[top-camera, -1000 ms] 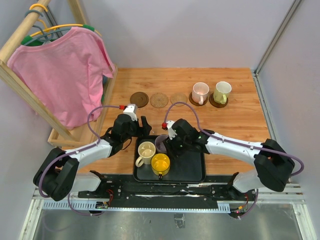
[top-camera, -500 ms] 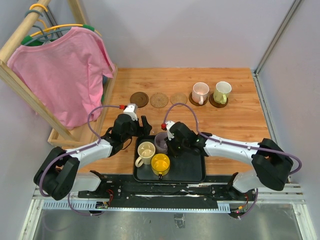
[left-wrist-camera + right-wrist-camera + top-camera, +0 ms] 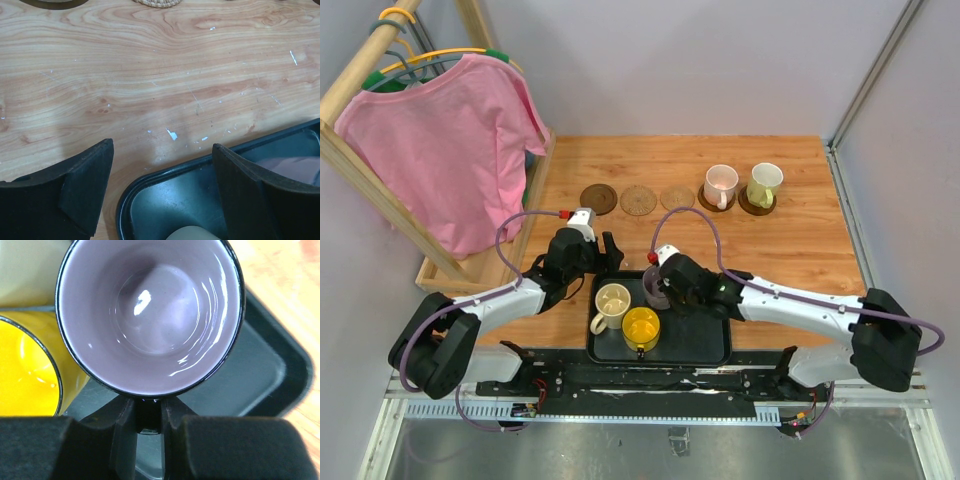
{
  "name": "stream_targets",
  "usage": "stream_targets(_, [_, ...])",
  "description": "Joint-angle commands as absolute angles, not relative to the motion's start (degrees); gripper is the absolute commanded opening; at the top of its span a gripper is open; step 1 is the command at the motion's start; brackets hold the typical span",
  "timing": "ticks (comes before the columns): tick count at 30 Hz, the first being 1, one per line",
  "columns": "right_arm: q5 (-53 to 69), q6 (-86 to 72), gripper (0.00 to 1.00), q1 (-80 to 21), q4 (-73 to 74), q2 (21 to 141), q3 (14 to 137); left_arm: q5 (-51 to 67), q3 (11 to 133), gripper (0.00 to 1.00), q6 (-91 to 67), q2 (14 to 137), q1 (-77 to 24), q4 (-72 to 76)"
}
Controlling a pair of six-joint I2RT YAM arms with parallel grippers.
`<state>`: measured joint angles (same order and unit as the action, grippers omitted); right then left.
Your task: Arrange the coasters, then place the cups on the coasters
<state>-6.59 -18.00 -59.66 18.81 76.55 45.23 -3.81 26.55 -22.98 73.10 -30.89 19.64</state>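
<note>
A wooden desk (image 3: 800,250) seen from above, with a black tray (image 3: 700,345) at its near edge between two robot arms.

The right end effector (image 3: 665,285) is clenched on the dark handle of the grey-purple cup (image 3: 653,288), which sits over the middle of the tray's far side. The right wrist view looks straight down into this cup (image 3: 150,320), its handle pinched between the two fingers (image 3: 125,435); whether the cup rests on the tray or is lifted off it cannot be told.

Inside the tray, the cream cup (image 3: 612,300) stands at the left, and the yellow cup (image 3: 641,326) stands at the near edge, just beside the grey-purple cup.

The left end effector (image 3: 608,250) is released, its fingers spread wide over the tray's far left corner (image 3: 150,200).

Beyond the tray's far edge, well apart from it, runs a row: a dark brown coaster (image 3: 599,198), a tan coaster (image 3: 638,199), a smaller tan coaster (image 3: 677,197), then the pink cup (image 3: 721,184) and the yellow-green cup (image 3: 764,183), each on a dark coaster.
</note>
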Motion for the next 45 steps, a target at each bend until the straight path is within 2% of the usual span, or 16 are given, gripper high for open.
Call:
stream_targets(1, [-19.87, -20.50, 0.01, -60.30, 23.04, 72.27, 52.12, -4.53, 27.42, 0.83, -22.34, 73.37, -31.38, 20.92])
stream_targets(9, [-27.16, -23.78, 0.01, -53.82, 23.36, 76.73, 59.54, -5.25, 27.60, 0.83, -21.65, 73.31, -31.38, 20.60])
stream_targets(17, [-33.68, -25.04, 0.01, -46.74, 15.97, 87.84, 69.45, -4.88, 27.73, 0.83, -20.34, 73.46, -31.38, 19.62])
stream_targets(29, [-28.33, -24.03, 0.01, -37.79, 11.92, 106.03, 85.15, -3.18, 27.97, 0.83, -18.95, 74.54, -31.38, 18.82])
stream_targets(45, [-21.88, -24.85, 0.01, -31.99, 11.13, 113.16, 90.38, -2.81, 28.48, 0.83, -19.49, 76.57, -31.38, 19.02])
